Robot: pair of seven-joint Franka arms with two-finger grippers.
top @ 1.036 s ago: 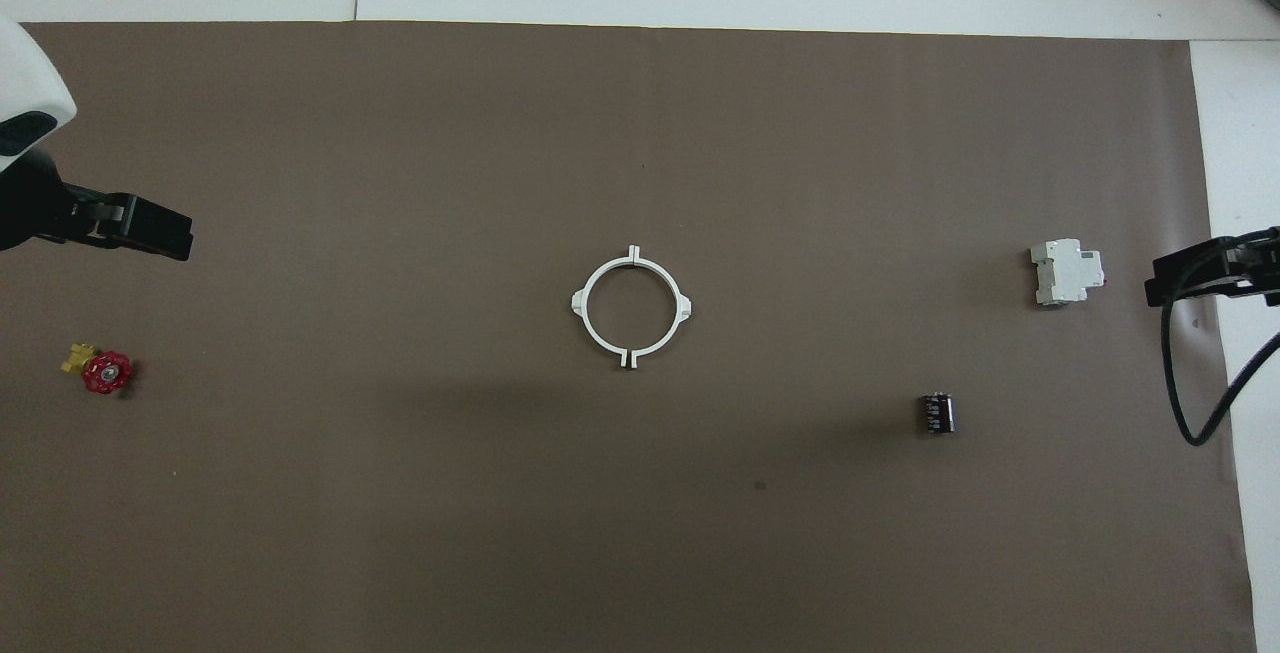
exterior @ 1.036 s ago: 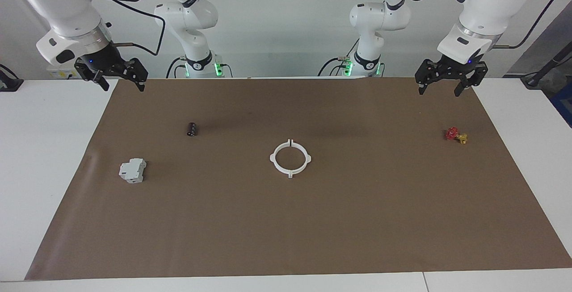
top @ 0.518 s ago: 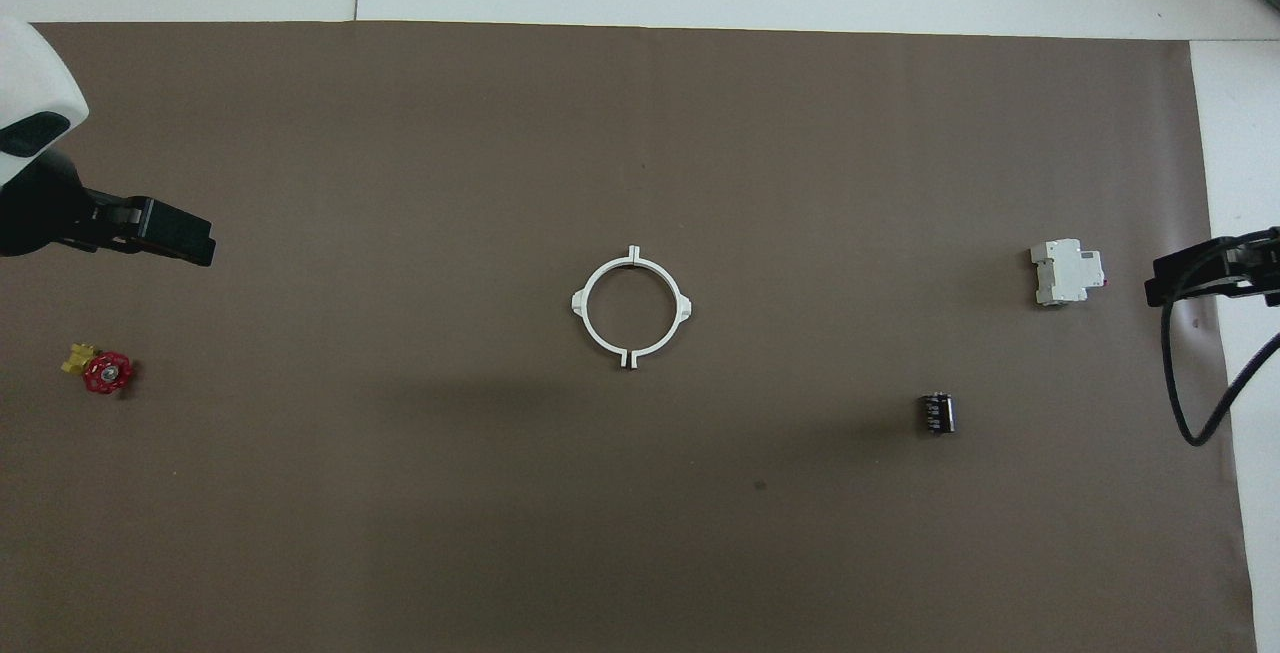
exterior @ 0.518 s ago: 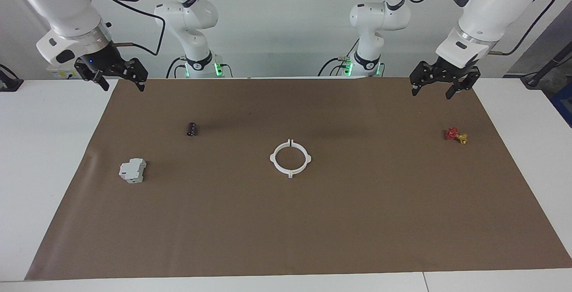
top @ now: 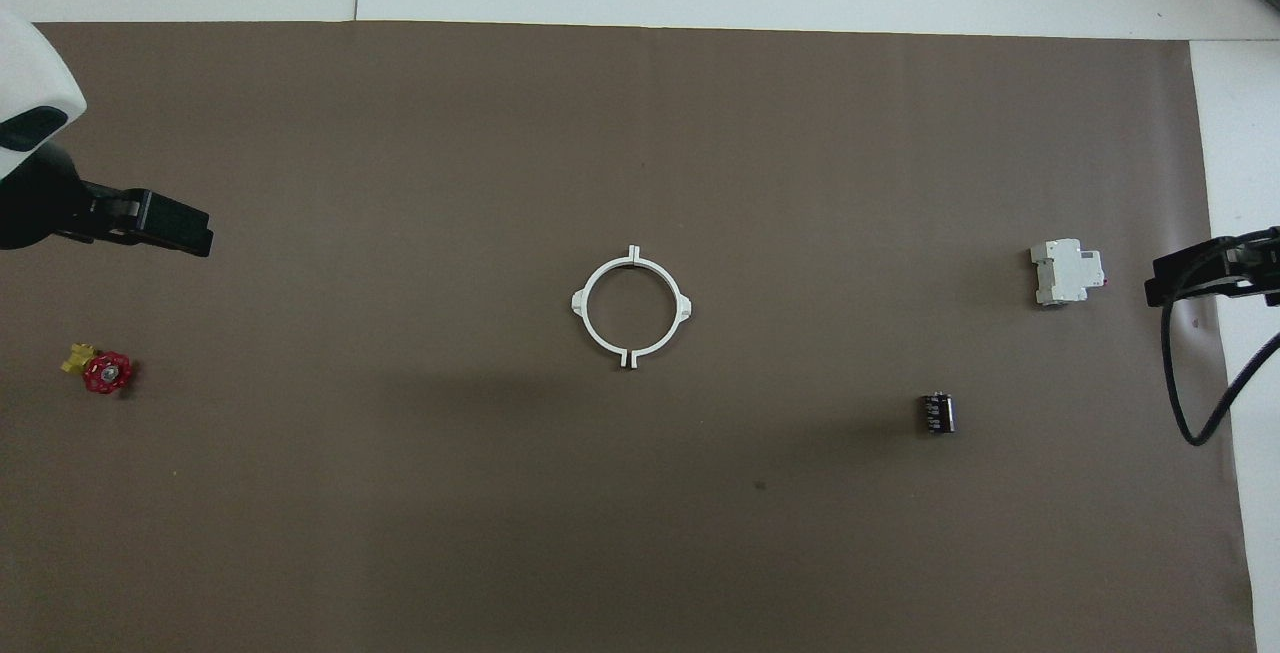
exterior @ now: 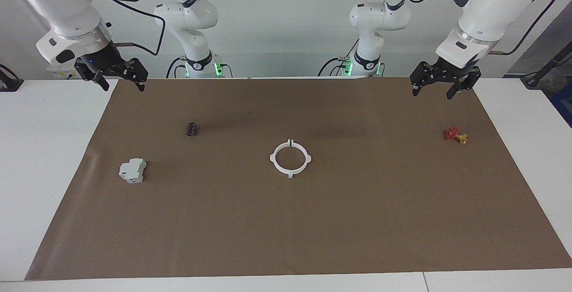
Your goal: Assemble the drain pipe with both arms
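**Both grippers free, ring halves already meeting at frame centre**

The drain pipe (exterior: 290,158) lies flat on the brown mat at the middle of the frame, its two white half-rings set together as one ring with small seam gaps at the top and bottom tabs. Your left gripper (exterior: 437,87) hangs in the air at the upper right of the facing view, jaws wide apart and holding nothing. Your right gripper (exterior: 120,80) hangs at the upper left, also spread wide and empty.

As I read it, the halves look placed but perhaps not fully seated. If you close the seams, bring each gripper down on its own half from the side tabs and press inward evenly, keeping the ring flat. Steer clear of the red valve (exterior: 456,135), the black cylinder (exterior: 191,129) and the grey-white block (exterior: 132,170).
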